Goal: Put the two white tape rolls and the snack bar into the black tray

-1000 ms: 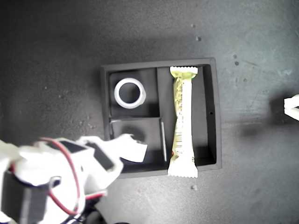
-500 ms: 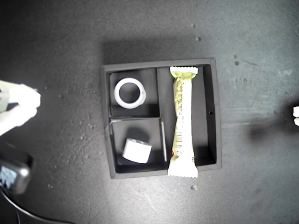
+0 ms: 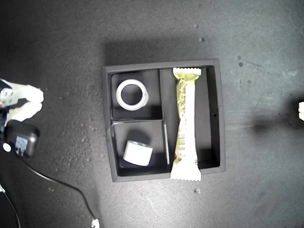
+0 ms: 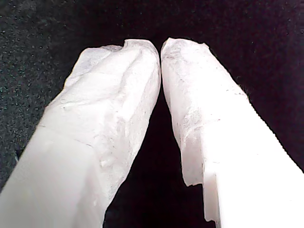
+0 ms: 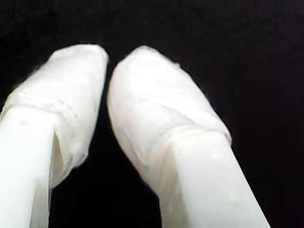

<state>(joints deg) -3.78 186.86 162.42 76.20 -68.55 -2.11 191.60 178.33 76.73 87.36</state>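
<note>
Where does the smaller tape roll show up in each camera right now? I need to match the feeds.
Exterior view: the smaller tape roll lies tilted in one small compartment of the black tray, toward that view's lower left, beside the snack bar.
First wrist view: not in it.
Second wrist view: not in it.
Shared landmark: only the dark tabletop.

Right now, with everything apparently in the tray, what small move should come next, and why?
Probably none beyond parking: keep both arms back and stop. The larger tape roll and the smaller tape roll each sit in a small compartment of the black tray, and the snack bar lies in the long one, its lower end overhanging the rim. Both hands look shut and empty.
</note>
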